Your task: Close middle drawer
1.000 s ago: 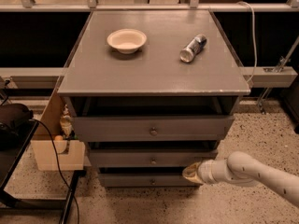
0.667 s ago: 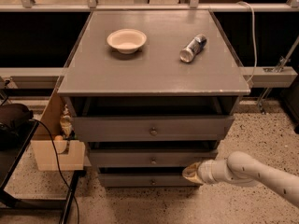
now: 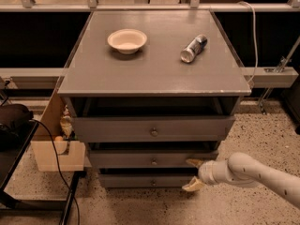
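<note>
The hand, fingers spread, is low on the right, its upper fingertip against the front of the middle drawer. That drawer stands slightly out, under the further-out top drawer.

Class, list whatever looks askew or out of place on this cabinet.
The can lies on its side on the cabinet top; the top drawer stands pulled out. The gripper, open, is at the right end of the middle drawer.
</note>
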`<state>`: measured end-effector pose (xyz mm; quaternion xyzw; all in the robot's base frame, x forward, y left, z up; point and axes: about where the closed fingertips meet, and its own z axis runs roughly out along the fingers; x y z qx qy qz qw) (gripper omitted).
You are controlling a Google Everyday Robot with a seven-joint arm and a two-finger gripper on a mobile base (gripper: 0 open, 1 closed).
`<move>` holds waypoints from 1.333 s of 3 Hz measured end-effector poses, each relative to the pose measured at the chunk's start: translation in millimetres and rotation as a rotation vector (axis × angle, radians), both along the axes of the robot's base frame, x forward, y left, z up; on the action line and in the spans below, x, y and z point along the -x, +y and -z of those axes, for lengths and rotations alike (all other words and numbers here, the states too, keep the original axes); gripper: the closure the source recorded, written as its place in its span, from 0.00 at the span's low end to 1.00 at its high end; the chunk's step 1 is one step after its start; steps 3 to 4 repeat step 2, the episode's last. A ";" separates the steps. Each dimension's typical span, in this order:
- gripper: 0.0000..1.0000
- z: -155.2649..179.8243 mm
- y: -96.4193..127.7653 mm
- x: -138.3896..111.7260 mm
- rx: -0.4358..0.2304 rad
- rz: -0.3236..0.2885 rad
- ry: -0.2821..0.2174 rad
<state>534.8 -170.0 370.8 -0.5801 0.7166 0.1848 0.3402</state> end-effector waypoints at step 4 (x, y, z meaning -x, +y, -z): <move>0.00 0.0 0.1 0.0 0.000 0.000 0.000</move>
